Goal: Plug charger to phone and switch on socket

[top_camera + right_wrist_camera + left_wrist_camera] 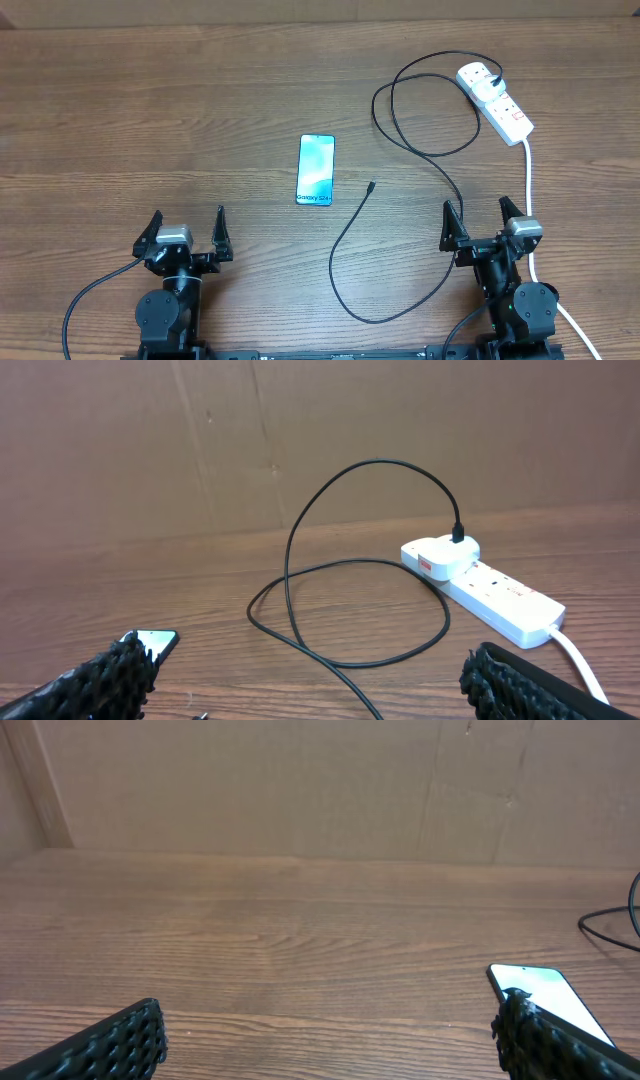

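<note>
The phone (315,169) lies flat on the wooden table, its light-blue screen up; it also shows as the phone (548,995) at the left wrist view's right edge and the phone (157,642) low left in the right wrist view. The charger cable (350,260) snakes from its tiny connector (371,186) right of the phone, loops, and ends at a plug on the white socket (497,101), the socket (490,593). The cable (330,575) loops in front of it. My left gripper (187,228) and right gripper (478,217) stand open near the front edge, empty.
A thick white cord (530,200) runs from the socket down past my right arm to the front edge. A brown cardboard wall (320,430) stands behind the table.
</note>
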`<state>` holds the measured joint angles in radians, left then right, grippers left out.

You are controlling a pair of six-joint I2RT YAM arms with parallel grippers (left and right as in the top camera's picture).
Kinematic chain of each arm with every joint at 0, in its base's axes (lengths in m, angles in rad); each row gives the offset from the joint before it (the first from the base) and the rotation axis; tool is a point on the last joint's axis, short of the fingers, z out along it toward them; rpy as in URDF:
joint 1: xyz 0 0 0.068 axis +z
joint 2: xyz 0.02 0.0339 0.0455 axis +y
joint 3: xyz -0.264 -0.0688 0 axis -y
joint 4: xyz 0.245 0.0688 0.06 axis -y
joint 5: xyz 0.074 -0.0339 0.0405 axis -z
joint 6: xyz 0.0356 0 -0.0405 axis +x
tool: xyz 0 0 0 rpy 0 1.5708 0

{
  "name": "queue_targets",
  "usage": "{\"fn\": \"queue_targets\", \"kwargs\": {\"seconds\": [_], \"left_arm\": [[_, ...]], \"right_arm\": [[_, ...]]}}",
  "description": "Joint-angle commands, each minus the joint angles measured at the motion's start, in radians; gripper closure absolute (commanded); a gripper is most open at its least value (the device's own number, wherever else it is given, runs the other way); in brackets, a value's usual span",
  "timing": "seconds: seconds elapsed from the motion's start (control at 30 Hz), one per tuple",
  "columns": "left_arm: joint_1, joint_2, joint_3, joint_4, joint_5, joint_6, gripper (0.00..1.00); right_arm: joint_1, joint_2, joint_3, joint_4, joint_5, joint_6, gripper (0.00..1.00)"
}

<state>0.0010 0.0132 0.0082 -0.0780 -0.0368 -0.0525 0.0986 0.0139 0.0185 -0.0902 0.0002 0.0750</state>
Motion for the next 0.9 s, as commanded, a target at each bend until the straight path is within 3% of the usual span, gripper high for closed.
{"fn": "queue_targets", "kwargs": {"seconds": [0.0, 0.7, 0.8, 0.87], "left_arm": [[0.005, -0.008, -0.002, 0.000, 0.011, 0.001, 0.00], [0.005, -0.008, -0.003, 0.002, 0.040, -0.004, 0.00], [0.005, -0.008, -0.003, 0.005, 0.112, -0.080, 0.00], [0.005, -0.008, -0.003, 0.013, 0.162, -0.201, 0.00]], "right_arm": [[-0.005, -0.011, -0.011, 0.006, -0.001, 0.002, 0.00], [-0.005, -0.011, -0.011, 0.006, -0.001, 0.002, 0.00], [-0.005, -0.011, -0.011, 0.006, -0.001, 0.002, 0.00], [-0.005, -0.011, -0.011, 0.006, -0.001, 0.002, 0.00]]}}
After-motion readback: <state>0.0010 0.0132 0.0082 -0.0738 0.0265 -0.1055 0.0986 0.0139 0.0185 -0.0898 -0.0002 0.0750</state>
